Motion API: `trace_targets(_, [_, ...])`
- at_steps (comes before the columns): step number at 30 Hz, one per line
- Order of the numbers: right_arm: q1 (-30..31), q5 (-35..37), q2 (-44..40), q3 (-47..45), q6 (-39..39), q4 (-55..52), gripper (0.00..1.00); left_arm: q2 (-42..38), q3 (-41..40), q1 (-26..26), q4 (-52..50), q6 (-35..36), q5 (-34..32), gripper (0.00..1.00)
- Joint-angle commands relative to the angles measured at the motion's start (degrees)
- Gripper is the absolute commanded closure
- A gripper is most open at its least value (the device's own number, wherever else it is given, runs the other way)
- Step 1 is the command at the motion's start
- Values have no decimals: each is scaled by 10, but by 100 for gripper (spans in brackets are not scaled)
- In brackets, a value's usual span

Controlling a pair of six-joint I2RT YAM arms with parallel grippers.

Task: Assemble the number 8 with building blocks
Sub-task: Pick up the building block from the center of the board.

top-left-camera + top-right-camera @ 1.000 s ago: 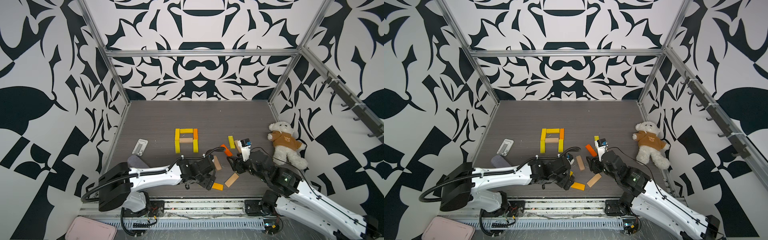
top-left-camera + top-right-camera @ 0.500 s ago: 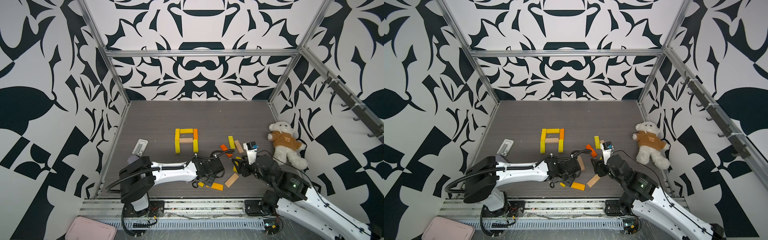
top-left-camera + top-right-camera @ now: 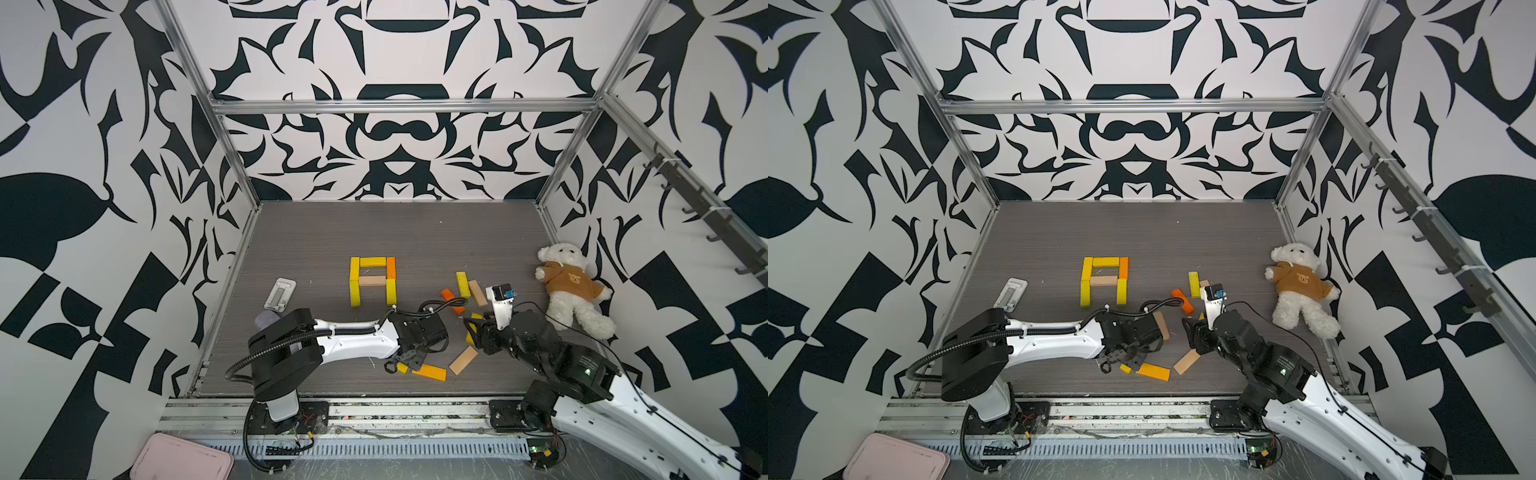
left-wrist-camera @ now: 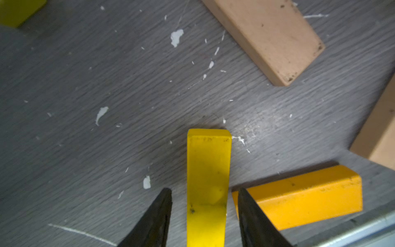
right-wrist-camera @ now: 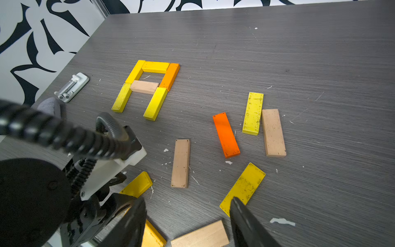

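Building blocks (image 3: 372,280) sit six strong on the table (image 3: 415,232): top loop shut, two legs down, bottom bar missing! Spare blocks (image 3: 463,360) lie scattered nearer the front. Left gripper (image 4: 204,190) straddles a yellow block (image 4: 208,171), a sliver of gap either side, no clamp yet. Right gripper (image 5: 187,200) hovers parted and empty. Next, I reckon: squeeze, lift, lay it across the legs.

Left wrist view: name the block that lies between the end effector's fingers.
The bright yellow block, end-on between the left end effector's open fingers. The orange-yellow block lies outside one finger; the tan blocks lie farther off.
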Motion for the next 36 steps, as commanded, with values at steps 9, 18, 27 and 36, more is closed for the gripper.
trace_targets(9, [-2,14,1,2,6,3,35,35,22,7,-6,-1,16,51])
trace_targets(18, [-2,16,3,1,5,3,35,40,21,11,-2,4,14,65])
trace_targets(27, [-2,11,0,2,-13,17,29,-16,12,49,5,121,23,75])
trace_targets(36, [-2,-57,-38,-26,-51,76,16,-124,4,129,4,373,112,64])
